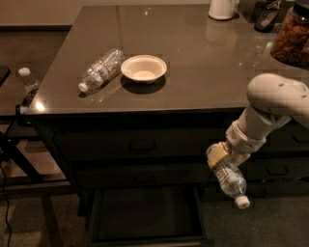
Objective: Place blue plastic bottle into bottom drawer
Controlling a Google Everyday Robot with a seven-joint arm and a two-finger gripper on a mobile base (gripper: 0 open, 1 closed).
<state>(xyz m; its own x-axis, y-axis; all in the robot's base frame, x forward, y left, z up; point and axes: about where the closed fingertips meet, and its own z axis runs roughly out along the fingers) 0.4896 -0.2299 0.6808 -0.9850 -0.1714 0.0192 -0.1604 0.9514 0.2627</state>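
My gripper (223,158) is shut on the blue plastic bottle (229,179), a small clear bottle with a pale label and a white cap. It hangs cap-down, tilted to the lower right, in front of the drawer stack. The bottom drawer (145,215) is pulled open below and to the left of the bottle, showing its dark plain interior. The bottle is in the air to the right of the drawer's right wall, level with its top.
On the counter top (193,62) lie a clear ribbed bottle (100,70) and a white bowl (144,68). A white jug (222,8) and a jar (292,36) stand at the back right. Two shut handled drawers (140,144) sit above. Another small bottle (28,80) stands at left.
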